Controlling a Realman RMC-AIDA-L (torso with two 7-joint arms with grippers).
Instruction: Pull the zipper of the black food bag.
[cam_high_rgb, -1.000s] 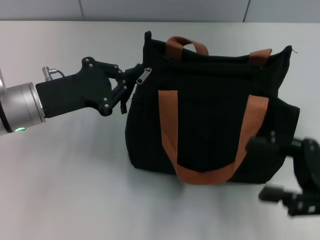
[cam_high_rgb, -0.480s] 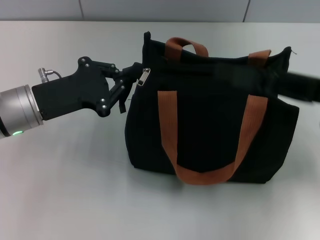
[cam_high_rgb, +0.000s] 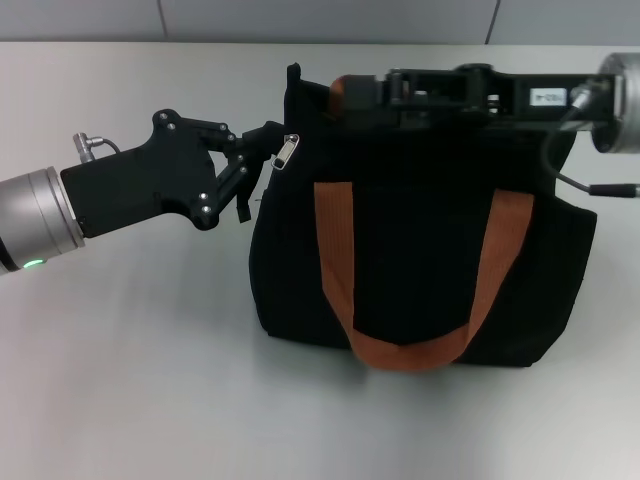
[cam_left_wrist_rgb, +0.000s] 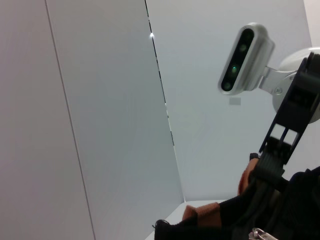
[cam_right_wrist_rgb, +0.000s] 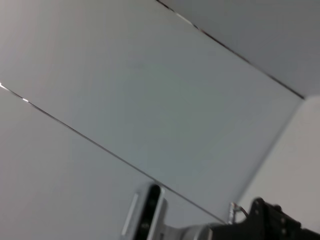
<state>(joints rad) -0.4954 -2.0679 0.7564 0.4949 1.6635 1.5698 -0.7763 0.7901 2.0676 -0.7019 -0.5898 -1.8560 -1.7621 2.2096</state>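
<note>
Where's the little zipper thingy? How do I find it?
Find the black food bag on the table. At its top corner on the robot's left, by the left gripper, hangs the zipper. It is the only small silver thing on the bag; the straps are orange-brown.

Head view: looked forward and down from above, taking in the whole black food bag (cam_high_rgb: 420, 250) on the table (cam_high_rgb: 130, 380).
Left wrist view: sat close at the bag's end, tilted upward toward wall panels and the right arm's wrist camera (cam_left_wrist_rgb: 245, 57).
Right wrist view: likewise faced upward at wall panels; showed the left arm's wrist camera (cam_right_wrist_rgb: 145, 212).
</note>
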